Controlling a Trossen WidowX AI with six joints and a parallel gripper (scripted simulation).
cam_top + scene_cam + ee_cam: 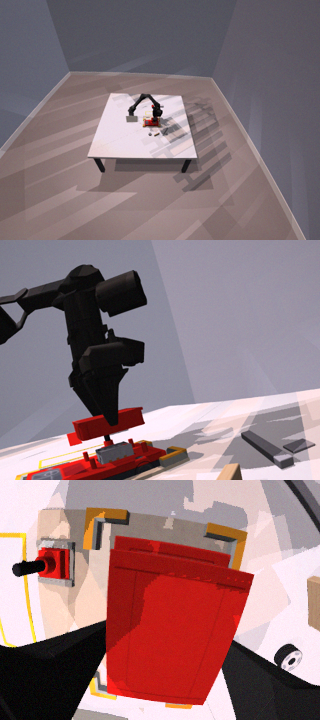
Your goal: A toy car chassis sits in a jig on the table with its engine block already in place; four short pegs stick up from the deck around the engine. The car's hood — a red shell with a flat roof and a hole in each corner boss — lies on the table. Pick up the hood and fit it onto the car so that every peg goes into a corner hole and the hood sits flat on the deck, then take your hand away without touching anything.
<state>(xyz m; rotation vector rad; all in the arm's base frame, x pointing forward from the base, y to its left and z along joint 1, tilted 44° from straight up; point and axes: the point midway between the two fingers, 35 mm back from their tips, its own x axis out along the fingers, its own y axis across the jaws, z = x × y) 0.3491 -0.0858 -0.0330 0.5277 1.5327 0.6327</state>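
The red hood is in the air, roof up, gripped across its sides. My gripper is shut on it and holds it above the car with a visible gap. The red chassis sits in the jig. The grey engine block stands on its deck, with the pegs upright around it. In the wrist view the hood covers the engine, the pegs and most of the deck; only the red far end shows beyond it. Its corner holes are hidden.
A small red part with a black upright rod stands beside the chassis. A yellow outline lies beyond it. A red piece is behind. A wheel, a wooden block and a dark bar lie on the other side.
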